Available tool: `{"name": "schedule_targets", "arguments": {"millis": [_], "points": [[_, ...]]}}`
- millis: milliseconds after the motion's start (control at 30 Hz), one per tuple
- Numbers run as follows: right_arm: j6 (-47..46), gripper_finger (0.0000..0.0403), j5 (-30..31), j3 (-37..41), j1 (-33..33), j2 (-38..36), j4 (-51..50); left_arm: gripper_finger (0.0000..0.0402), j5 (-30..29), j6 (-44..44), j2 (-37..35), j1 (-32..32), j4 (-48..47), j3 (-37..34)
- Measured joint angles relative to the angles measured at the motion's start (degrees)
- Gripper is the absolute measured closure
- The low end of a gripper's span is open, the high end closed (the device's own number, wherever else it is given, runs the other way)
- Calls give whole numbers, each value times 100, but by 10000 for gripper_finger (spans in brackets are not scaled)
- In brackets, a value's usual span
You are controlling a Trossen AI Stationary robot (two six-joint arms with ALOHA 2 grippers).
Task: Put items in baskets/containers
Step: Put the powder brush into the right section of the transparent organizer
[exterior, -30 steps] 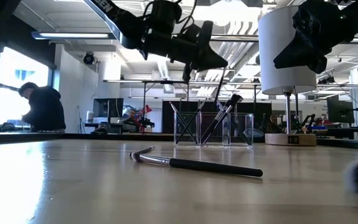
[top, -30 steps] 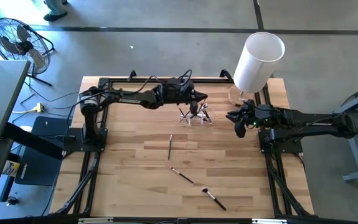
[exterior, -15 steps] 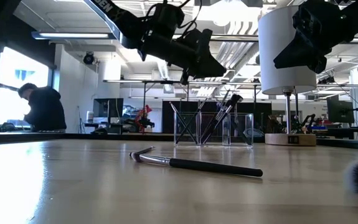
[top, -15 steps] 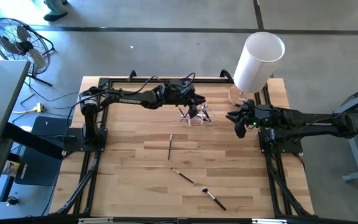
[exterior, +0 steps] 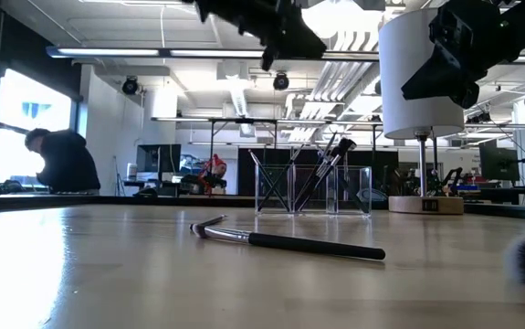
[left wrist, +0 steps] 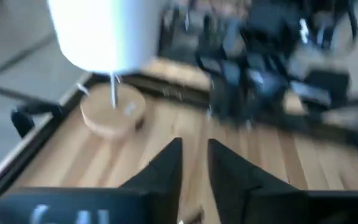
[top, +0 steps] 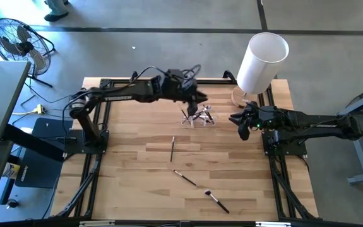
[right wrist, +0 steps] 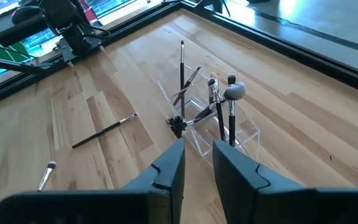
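Observation:
A small clear plastic container (top: pixel 199 117) (exterior: pixel 312 190) (right wrist: pixel 211 127) stands on the table's far middle. Several makeup brushes lean upright inside it. Three more brushes lie flat on the wood: a dark one (top: pixel 172 149) (exterior: pixel 289 243) (right wrist: pixel 104 132), another (top: pixel 185 178), and a pale-tipped one (top: pixel 217 201). My left gripper (top: pixel 198 99) (exterior: pixel 268 57) (left wrist: pixel 194 165) hangs high over the container's far side, narrowly open and empty. My right gripper (top: pixel 234 118) (right wrist: pixel 198 155) waits to the container's right, narrowly open and empty, pointing at it.
A tall white cylinder (top: pixel 262 60) (exterior: pixel 420 68) (left wrist: pixel 101 31) stands on a round wooden base (top: pixel 237 96) at the far right corner, just behind my right arm. A black frame (top: pixel 105 83) edges the table. Bare wood (top: pixel 130 170) lies on the near left.
My left gripper has risen well above the container and drawn slightly toward the far edge. A thin brush that hung below it a second ago is gone from under it. One more brush tip now shows among those standing in the container. My right arm kept still.

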State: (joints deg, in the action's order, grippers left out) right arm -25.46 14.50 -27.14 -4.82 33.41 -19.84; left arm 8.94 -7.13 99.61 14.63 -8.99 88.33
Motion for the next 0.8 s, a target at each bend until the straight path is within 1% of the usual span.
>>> {"name": "schedule_targets", "arguments": {"millis": [100,133,200,267,333,400,533,667,767,800], "points": [[-66,351,18,0,0,0,87,386,101,456,3,-182,-1282,434],[-124,363,18,0,0,0,149,393,177,599,-1,-225,-1591,482],[-226,388,-5,0,0,0,287,390,280,716,-61,-284,-2115,407],[-374,398,-74,0,31,66,506,395,242,712,-217,-317,-2406,78],[-574,397,41,0,172,232,785,399,41,647,-494,-377,-2287,-478],[-661,401,243,-42,443,556,1076,399,-157,411,-924,-462,-2026,-1209],[-1043,401,868,-504,1141,1598,1150,400,-250,-184,-2148,-704,-1109,-2887],[-1369,402,1346,-1473,1799,2940,965,400,-613,-903,-3494,-1105,-893,-4293],[-1867,402,1360,-2562,2129,3975,156,401,-877,-1471,-4442,-1499,-904,-5065],[-2098,402,1308,-3008,2233,4330,-304,401,-941,-1623,-4738,-1637,-892,-5263]]}}
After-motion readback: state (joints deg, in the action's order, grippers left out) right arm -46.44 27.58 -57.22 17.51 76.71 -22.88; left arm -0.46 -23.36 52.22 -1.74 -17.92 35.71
